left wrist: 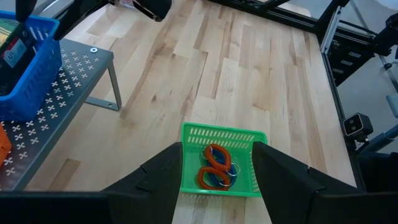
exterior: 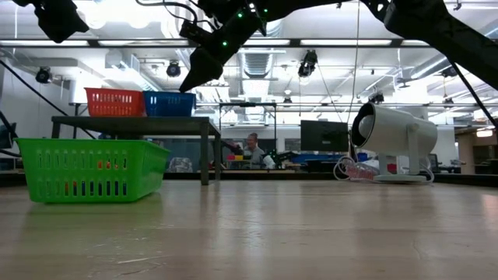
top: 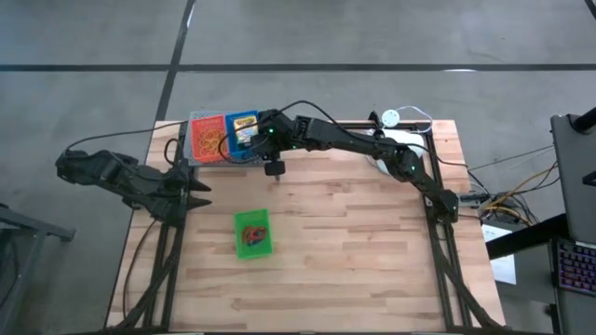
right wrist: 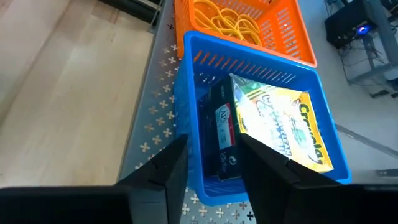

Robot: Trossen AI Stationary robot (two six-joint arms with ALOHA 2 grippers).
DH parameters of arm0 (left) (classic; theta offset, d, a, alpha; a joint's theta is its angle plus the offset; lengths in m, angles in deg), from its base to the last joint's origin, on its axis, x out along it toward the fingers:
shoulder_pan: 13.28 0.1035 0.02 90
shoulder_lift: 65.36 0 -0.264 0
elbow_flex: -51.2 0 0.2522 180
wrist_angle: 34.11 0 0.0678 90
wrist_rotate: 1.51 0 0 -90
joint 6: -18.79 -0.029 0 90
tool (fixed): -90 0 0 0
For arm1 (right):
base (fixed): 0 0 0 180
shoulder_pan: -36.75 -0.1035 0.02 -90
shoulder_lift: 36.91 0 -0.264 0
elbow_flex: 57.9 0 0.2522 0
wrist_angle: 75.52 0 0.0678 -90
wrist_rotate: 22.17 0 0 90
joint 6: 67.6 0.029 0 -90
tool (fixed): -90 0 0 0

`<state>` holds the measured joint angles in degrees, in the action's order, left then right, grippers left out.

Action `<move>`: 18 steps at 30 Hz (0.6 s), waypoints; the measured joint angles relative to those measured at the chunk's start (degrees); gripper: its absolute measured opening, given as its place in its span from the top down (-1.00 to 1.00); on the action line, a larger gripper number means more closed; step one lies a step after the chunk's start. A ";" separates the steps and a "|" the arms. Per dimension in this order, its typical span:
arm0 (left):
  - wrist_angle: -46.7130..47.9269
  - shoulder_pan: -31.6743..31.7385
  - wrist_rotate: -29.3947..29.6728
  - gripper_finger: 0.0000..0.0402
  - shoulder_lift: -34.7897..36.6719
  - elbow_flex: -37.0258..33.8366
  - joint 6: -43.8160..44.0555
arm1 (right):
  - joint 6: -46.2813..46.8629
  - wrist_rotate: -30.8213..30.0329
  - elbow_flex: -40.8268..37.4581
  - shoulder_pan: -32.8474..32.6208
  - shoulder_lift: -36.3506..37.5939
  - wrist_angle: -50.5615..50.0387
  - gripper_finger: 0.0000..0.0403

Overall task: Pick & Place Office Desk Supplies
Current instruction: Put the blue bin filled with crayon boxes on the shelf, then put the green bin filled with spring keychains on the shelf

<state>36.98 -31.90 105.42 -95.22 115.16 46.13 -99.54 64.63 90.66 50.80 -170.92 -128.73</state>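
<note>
Hovering above the blue tray (right wrist: 267, 118) on the grey rack (top: 197, 154) at the table's far left, the right gripper (right wrist: 211, 171) has its jaws apart and empty. A crayon box (right wrist: 283, 127) lies in that tray. Yellow bands (right wrist: 230, 22) fill the orange tray (right wrist: 286, 37) beside it. Red and blue loops (left wrist: 214, 168) sit in the green tray (top: 253, 234) mid-table. The left gripper (left wrist: 217, 177) waits at left, jaws apart.

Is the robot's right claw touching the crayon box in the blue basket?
Apart. In the right wrist view the right end effector hangs open above the blue basket, with the crayon box lying lower, clear of both fingers.
</note>
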 joint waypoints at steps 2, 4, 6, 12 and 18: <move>-0.01 0.01 0.00 0.00 0.01 -0.01 -0.01 | -0.15 0.02 0.00 -0.02 0.00 0.01 0.31; 0.00 0.00 -0.02 0.00 0.01 -0.01 -0.01 | -0.19 0.02 0.00 0.00 0.00 -0.02 0.30; -0.01 0.00 0.00 0.00 0.01 0.00 0.01 | -0.83 0.04 0.00 -0.02 0.11 -0.23 0.30; 0.00 -0.01 -0.01 0.00 0.01 -0.02 0.00 | 2.14 3.48 -0.02 -0.33 1.97 -1.16 0.30; -0.01 0.01 0.00 0.00 0.02 -0.01 -0.01 | 2.51 4.19 -0.02 -1.45 3.72 -3.65 0.30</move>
<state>36.97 -31.89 105.42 -95.21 115.15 46.12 -97.03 68.82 90.64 49.35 -167.20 -132.37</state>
